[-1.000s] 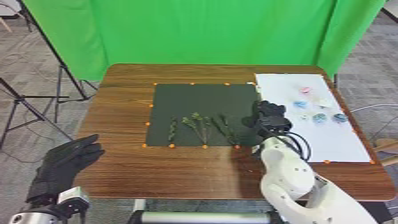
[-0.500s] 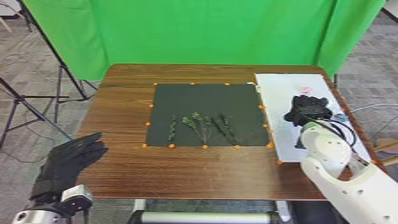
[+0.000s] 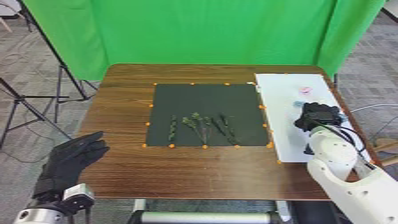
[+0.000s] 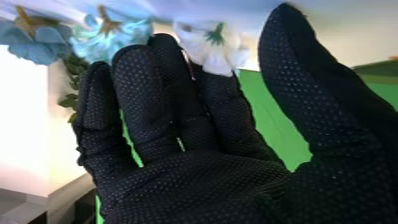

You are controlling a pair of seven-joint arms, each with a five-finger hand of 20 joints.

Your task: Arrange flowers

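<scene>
Your right arm [image 3: 336, 154] is white and rounded, marked with small dark spots, black cables [image 3: 353, 134] looping beside its wrist. Your left hand [image 3: 67, 162] and right hand [image 3: 320, 115] wear black gloves, the right one finely dotted; a pale block [image 3: 78, 192] sits at your left wrist.

Brown wooden table [image 3: 178, 172], rounded far corners, grain visible near the close edge. On it, a dark rectangular sheet [image 3: 202, 100] lies flat around the middle. To its right, a longer white sheet [image 3: 280, 95], also flat, reaching nearer the close edge than the dark one. Small orange markers [image 3: 205, 146] dot the dark sheet's border. Sheets side by side; possibly touching, seam hard to read.
</scene>
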